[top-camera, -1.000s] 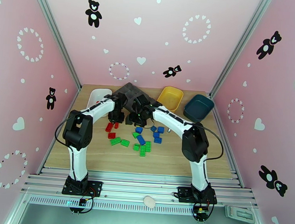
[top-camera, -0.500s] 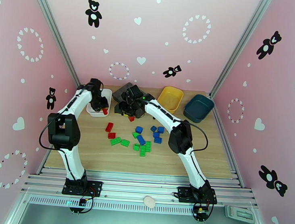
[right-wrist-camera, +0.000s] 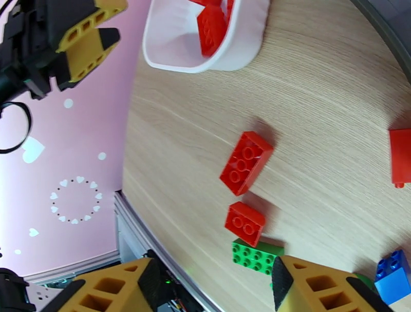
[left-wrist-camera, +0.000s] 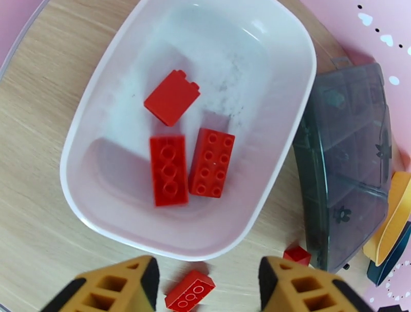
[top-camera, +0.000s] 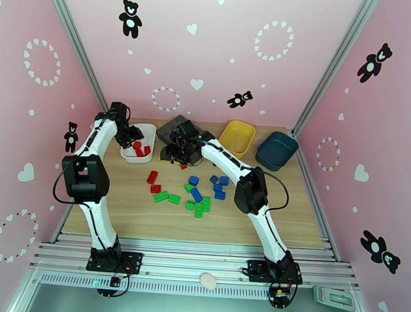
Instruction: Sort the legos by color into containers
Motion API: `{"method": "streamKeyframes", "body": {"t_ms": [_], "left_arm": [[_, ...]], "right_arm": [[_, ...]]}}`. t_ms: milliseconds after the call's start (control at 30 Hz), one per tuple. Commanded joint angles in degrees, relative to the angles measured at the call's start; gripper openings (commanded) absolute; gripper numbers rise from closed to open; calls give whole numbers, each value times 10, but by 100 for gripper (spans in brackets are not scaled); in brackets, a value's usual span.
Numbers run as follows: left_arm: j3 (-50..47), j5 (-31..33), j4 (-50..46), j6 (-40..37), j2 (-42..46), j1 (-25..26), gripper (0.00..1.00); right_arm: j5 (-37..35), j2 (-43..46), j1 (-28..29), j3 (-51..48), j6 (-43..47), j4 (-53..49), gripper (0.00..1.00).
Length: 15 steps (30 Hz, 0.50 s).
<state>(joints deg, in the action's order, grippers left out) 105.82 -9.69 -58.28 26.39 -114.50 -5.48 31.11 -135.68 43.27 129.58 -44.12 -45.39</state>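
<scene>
Across the middle of the wooden table (top-camera: 257, 225), loose red, green and blue studded plastic bricks (top-camera: 196, 196) sit scattered. Beyond them the right gripper (right-wrist-camera: 213, 279) hangs low with its fingers (right-wrist-camera: 108, 287) wide and empty, two red bricks (right-wrist-camera: 245, 162) just ahead. Farther left, the left gripper (left-wrist-camera: 205, 277) hovers by the near rim of the white rounded plastic bin (left-wrist-camera: 82, 118), fingers wide and empty. Three red bricks (left-wrist-camera: 168, 169) lie inside the bin. A yellow bin (top-camera: 236, 136) and a dark teal bin (top-camera: 276, 149) stand at the far edge.

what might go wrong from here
The red studded brick just outside the rim of the white plastic bin lies below the open jaws of the left gripper; grabbing it may shove the bin. In the right wrist view, a small red brick lies close against a green brick, so the right gripper might catch both.
</scene>
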Motion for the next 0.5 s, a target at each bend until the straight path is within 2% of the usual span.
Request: {"method": "streamKeyframes", "body": {"t_ms": [0,300,467], "left_arm": [[-40,-1,-4,-21,52,16,58],[-189,40,9,-50,152,88,60],[-241,74,11,-60,168,135,62]], "right_arm": [[-31,40,1,-31,19,-27,63],[-78,89,1,-122,34,-35,63],[-91,123,2,-183,36,-22,65]]}}
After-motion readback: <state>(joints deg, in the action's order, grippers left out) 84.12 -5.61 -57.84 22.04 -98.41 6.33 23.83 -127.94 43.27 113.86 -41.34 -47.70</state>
